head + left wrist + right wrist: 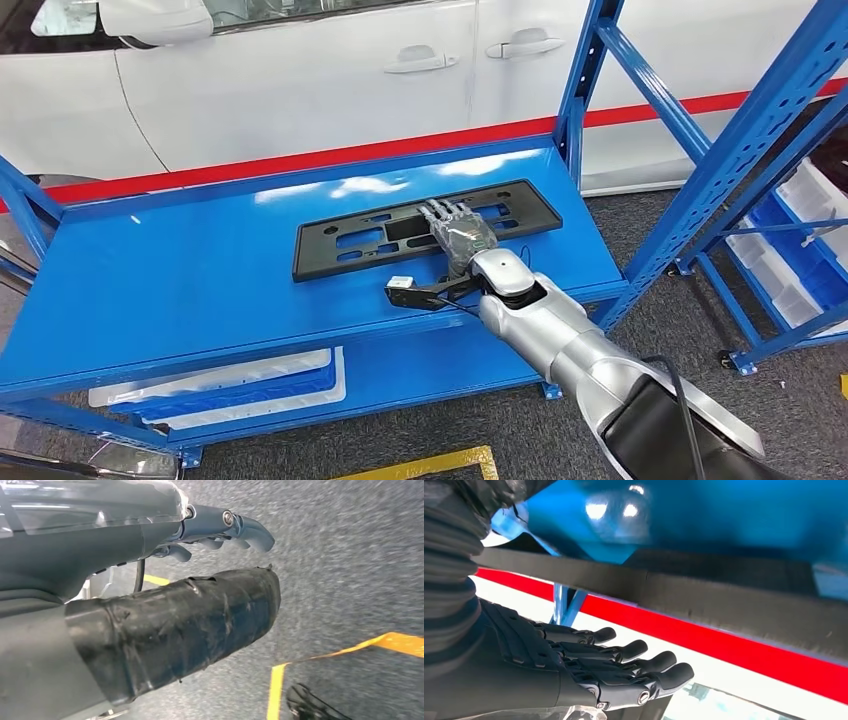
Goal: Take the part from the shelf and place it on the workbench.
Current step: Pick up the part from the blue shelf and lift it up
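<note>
The part (350,240) is a long flat black plate with cut-outs, lying across the back middle of the blue shelf board (180,270). My right hand (458,230) reaches in from the front over the plate's right half, fingers stretched out straight and holding nothing. In the right wrist view the right hand (589,665) has flat, parted fingers, with the part (724,605) as a dark band just beyond them; whether they touch it is unclear. My left hand (150,580) hangs over the grey floor, fingers loosely extended around nothing.
A white car (300,80) stands close behind the shelf. Blue uprights (590,60) frame the shelf's right end. A second blue rack with white bins (800,260) stands at the right. A white tray (230,385) lies on the lower board. Yellow tape (350,647) marks the floor.
</note>
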### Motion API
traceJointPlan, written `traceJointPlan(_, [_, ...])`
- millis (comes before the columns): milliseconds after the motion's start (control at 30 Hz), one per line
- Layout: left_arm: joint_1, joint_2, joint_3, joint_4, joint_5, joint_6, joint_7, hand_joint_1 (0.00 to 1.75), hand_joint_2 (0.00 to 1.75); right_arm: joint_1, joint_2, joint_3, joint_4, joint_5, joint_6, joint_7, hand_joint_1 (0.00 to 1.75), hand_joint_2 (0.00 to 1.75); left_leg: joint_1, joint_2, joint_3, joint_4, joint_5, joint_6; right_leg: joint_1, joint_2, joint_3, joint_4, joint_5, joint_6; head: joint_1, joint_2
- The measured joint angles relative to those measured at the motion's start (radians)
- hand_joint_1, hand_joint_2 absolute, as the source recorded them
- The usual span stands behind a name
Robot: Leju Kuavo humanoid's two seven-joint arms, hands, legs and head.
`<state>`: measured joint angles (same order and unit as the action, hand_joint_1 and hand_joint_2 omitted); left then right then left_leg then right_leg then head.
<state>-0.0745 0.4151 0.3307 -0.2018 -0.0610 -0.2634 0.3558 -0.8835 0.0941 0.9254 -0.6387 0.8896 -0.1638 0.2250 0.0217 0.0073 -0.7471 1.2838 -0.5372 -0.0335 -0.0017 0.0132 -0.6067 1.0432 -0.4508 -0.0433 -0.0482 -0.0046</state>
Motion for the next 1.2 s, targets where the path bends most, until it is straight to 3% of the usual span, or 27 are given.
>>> traceJointPlan(67, [0.003,0.000,0.000,0.000,0.000,0.001,-0.001,0.00,0.00,0.003,0.009,0.000,0.001,0.000,0.002,-0.009,1.52,1.75,-0.002,-0.001,0.037,-0.109,0.080,0.011,0.003,0.003,0.009,0.000,-0.006,0.001,0.000,0.000])
traceJointPlan(100, [0.003,0.001,0.000,0.000,0.000,0.001,-0.001,0.00,0.00,0.003,0.015,0.001,0.002,0.000,0.003,-0.015,1.61,1.75,-0.006,-0.002,0.066,-0.173,0.109,0.017,0.006,0.004,0.012,0.000,-0.009,0.003,0.000,0.000])
traceJointPlan(167, [0.001,0.001,0.000,0.000,0.000,0.002,-0.001,0.00,0.00,0.003,0.026,0.006,0.003,0.000,0.004,-0.026,1.64,1.75,-0.012,-0.004,0.103,-0.254,0.132,0.024,0.010,0.007,0.014,0.001,-0.015,0.010,0.001,0.000])
traceJointPlan(200, [0.000,0.001,0.000,0.000,0.001,0.002,0.000,0.00,0.00,0.005,0.030,0.010,0.004,-0.001,0.004,-0.032,1.65,1.75,-0.013,-0.005,0.108,-0.263,0.127,0.021,0.013,0.007,0.014,0.002,-0.016,0.008,0.002,0.000])
traceJointPlan(300, [0.000,0.001,0.000,0.000,0.001,0.002,0.001,0.00,0.00,0.011,0.039,0.018,0.006,-0.003,0.004,-0.042,1.68,1.75,-0.012,-0.007,0.109,-0.268,0.128,0.012,0.013,0.004,0.017,-0.002,-0.017,-0.002,0.002,0.000])
traceJointPlan(600, [0.000,0.000,0.000,0.000,0.006,0.005,-0.007,0.00,0.00,0.005,0.058,0.024,0.006,-0.009,0.015,-0.047,1.52,1.75,-0.013,-0.009,0.111,-0.268,0.125,0.020,0.011,0.002,0.026,-0.017,-0.014,0.007,0.002,0.000])
traceJointPlan(733, [0.000,0.000,0.000,0.000,0.008,0.009,-0.011,0.00,0.00,0.002,0.060,0.024,0.006,-0.018,0.020,-0.047,1.62,1.75,-0.013,-0.010,0.113,-0.268,0.125,0.020,0.011,0.002,0.029,-0.018,-0.014,0.014,0.002,0.000])
traceJointPlan(1000, [0.000,0.000,0.000,0.000,0.029,0.012,-0.019,0.00,0.00,0.002,0.064,0.024,0.006,-0.029,0.028,-0.054,1.74,1.75,-0.012,-0.010,0.118,-0.271,0.126,0.021,0.013,0.002,0.031,-0.018,-0.014,0.014,0.002,0.000])
traceJointPlan(1133, [0.001,0.000,0.000,0.000,0.041,0.011,-0.023,0.00,1.75,0.002,0.064,0.024,0.006,-0.035,0.031,-0.059,1.75,1.75,-0.012,-0.011,0.120,-0.272,0.126,0.021,0.013,0.002,0.032,-0.018,-0.014,0.014,0.002,0.000])
traceJointPlan(1200, [0.000,0.000,0.000,0.000,0.045,0.011,-0.021,0.00,1.75,0.002,0.064,0.025,0.006,-0.036,0.034,-0.063,1.75,1.75,-0.012,-0.010,0.120,-0.272,0.126,0.021,0.013,0.002,0.032,-0.018,-0.014,0.014,0.002,0.000])
